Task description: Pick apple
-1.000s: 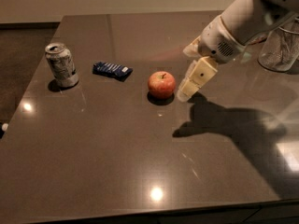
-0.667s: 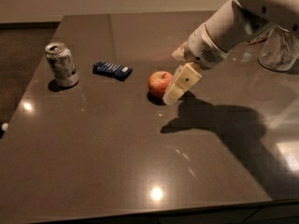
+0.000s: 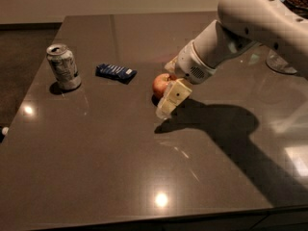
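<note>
We see the gripper [image 3: 166, 87] low over a dark table [image 3: 96, 167], its fingers [image 3: 172, 99] spread apart, not clamped on anything. The red apple [image 3: 160, 84] sits between them, partly hidden behind the nearer finger. A blue packet [image 3: 115, 72] and a soda can [image 3: 63, 66] lie well left of the fingers.

Nothing on the desk [image 3: 120, 167] can be read. The soda can [image 3: 62, 66], standing upright at the desk's left side, has dark print on its silver wall, but no word or brand is legible. The blue packet [image 3: 115, 72] lying near it shows pale marks too small to make out. The tool [image 3: 167, 93], low beside the apple [image 3: 160, 84] at mid-desk, shows no legible label or number.
</note>
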Controlling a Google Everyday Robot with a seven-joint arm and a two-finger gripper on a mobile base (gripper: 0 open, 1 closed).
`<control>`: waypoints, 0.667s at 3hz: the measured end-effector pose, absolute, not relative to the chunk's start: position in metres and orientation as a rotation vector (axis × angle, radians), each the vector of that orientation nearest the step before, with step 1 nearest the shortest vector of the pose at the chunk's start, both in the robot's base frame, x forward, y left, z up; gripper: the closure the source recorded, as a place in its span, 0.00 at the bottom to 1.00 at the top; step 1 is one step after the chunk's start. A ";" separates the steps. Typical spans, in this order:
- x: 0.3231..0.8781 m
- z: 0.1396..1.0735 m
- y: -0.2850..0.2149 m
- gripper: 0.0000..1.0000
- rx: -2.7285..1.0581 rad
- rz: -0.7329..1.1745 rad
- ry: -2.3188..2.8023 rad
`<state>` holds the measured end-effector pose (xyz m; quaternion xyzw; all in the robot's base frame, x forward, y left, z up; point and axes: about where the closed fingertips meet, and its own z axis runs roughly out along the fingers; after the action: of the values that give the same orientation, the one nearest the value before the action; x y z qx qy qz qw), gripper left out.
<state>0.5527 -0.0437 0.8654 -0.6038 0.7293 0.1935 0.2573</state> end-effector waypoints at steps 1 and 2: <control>0.555 0.860 -0.037 0.15 -1.637 0.528 1.968; 0.558 0.858 -0.036 0.39 -1.625 0.532 1.967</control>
<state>0.5580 -0.0357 0.8579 -0.6011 0.7280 0.1969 0.2644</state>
